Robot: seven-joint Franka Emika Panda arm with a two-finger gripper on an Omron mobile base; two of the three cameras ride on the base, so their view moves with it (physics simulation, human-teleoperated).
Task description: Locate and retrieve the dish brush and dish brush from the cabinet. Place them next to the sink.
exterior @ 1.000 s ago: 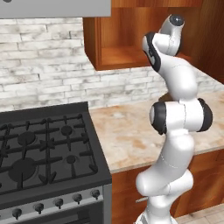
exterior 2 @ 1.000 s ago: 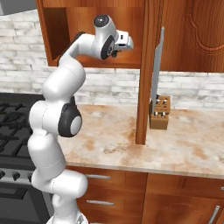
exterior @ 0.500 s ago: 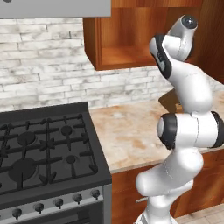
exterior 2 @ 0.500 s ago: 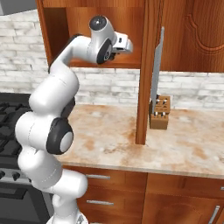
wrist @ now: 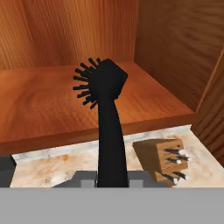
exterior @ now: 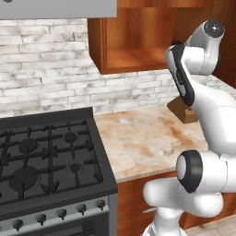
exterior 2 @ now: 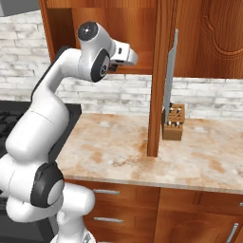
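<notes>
1. One glossy reddish-brown wooden wall cabinet (exterior: 138, 39) stands open above the speckled beige stone surface (exterior 2: 142, 152). Its plain wooden shelf (wrist: 65, 105) appears bare apart from the brush head held over it.
2. Left of the surface sits a black gas stove with grates (exterior: 41, 161); a white brick wall (exterior: 46, 64) runs behind both.
3. The cabinet's open door (exterior 2: 154, 80) hangs edge-on over the surface, just right of the arm. I judge it the main obstacle: the arm should draw straight back before swinging sideways.
4. A small wooden knife block (exterior 2: 173, 122) stands on the surface just past that door, below the shelf's front edge. Any low carry should pass well clear of it.
5. The tool (exterior 2: 130, 56) sits at the shelf's front edge, closed tight on the thin handle of a small all-black dish brush (wrist: 105, 100).
6. In the hand view the brush stands straight up from the tool, its round bristly head over the shelf and bristles pointing left. It looks to be lifted clear of the shelf.
7. The step in hand looks like the withdrawal: keep the grip firm, hold the brush upright, and back out level. A long handle held at its end may twist if bumped.
</notes>
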